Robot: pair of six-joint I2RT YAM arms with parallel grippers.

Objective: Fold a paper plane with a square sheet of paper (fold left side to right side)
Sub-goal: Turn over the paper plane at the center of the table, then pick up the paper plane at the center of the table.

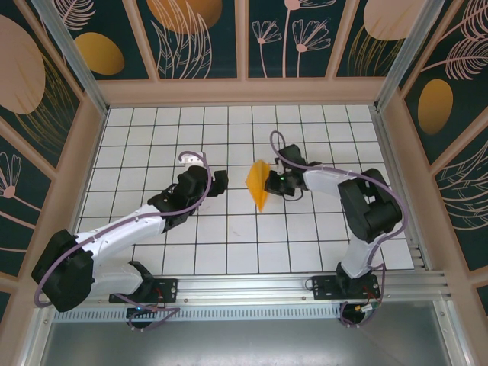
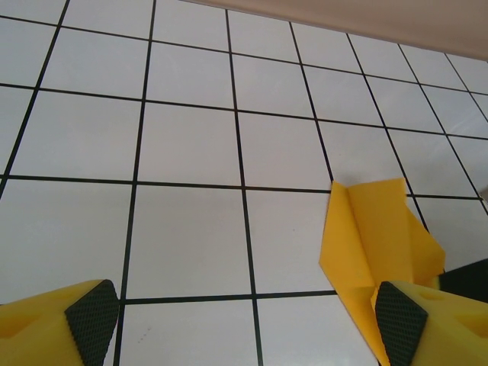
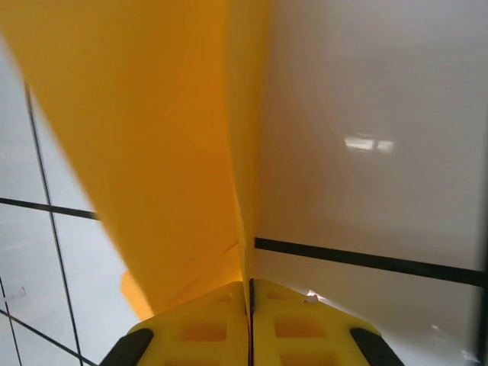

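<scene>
The square sheet of paper is folded into a narrow, pointed orange-yellow paper plane [image 1: 259, 184] near the middle of the tiled table, its tip pointing toward the near edge. My right gripper [image 1: 277, 181] is shut on the plane's right side. In the right wrist view the jaws [image 3: 249, 293] are pressed together on the paper plane [image 3: 152, 152], which rises from between them as a steep sheet. My left gripper [image 1: 219, 182] stands open just left of the plane, a small gap apart. In the left wrist view the paper plane [image 2: 374, 232] lies ahead of the right fingertip [image 2: 400, 324] of my left gripper [image 2: 248, 328].
The white gridded tabletop [image 1: 229, 236] is bare around the paper. Wooden-framed dark wall panels [image 1: 244, 38] with printed ovals close in the back and both sides. A metal rail [image 1: 252, 286] runs along the near edge at the arm bases.
</scene>
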